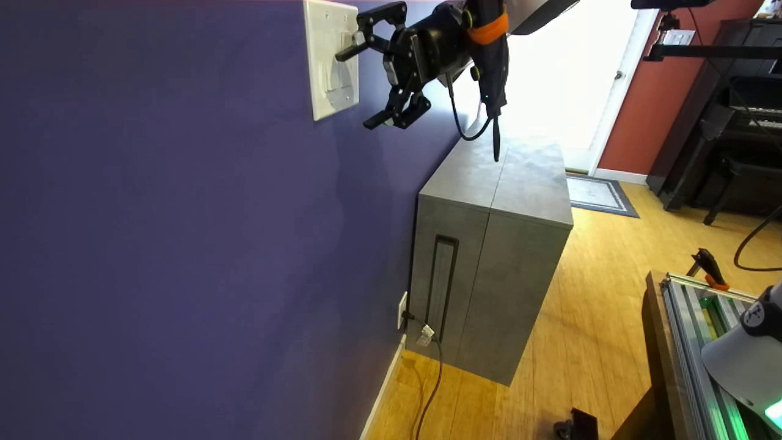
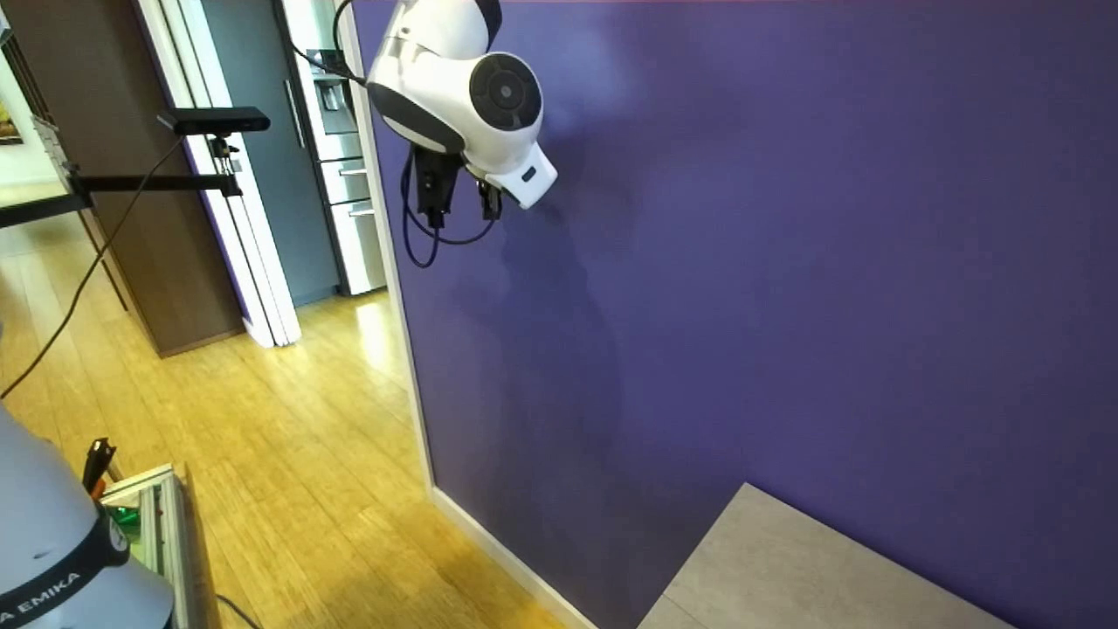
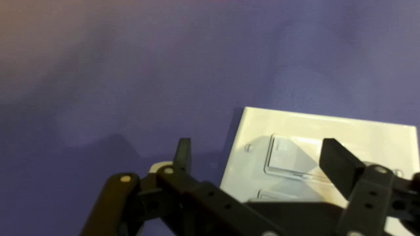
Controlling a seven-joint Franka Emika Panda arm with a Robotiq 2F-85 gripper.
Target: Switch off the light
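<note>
Matte purple painted wall [image 1: 183, 232] fills much of both exterior views. Tall grey two-panel cabinet [image 1: 501, 263] backs close against it, presumably to save room. White-and-black jointed robot arm [image 2: 472, 105] reaches high along the wall; we take that height to be set by the task.

At its end, a black jointed two-finger gripper [image 1: 365, 87], its fingers spread well apart, nothing held between them. Just ahead, high on the wall, sits the task's thing: a white rectangular switch plate [image 1: 321, 55]. The light itself we don't see. In the wrist view one fingertip [image 3: 339, 164] is in front of the plate, the other over the wall beside it; we judge the pose is meant to let one finger push alone. Whether it touches, we can't settle.

Bright orange band [image 1: 489, 29] wraps a dark fitting [image 1: 490, 79] at the wrist, probably securing it. On the plate: a flat white rocker switch [image 3: 292, 154] and a second rocker [image 3: 279, 195], partly hidden; which one works the light, we don't know.

Writing: a small white tag [image 1: 426, 333] by the cabinet's foot, illegible; the black band [image 2: 96, 557] on the white arm base [image 2: 35, 498] shows "A EMIKA", its start cut off.
</note>
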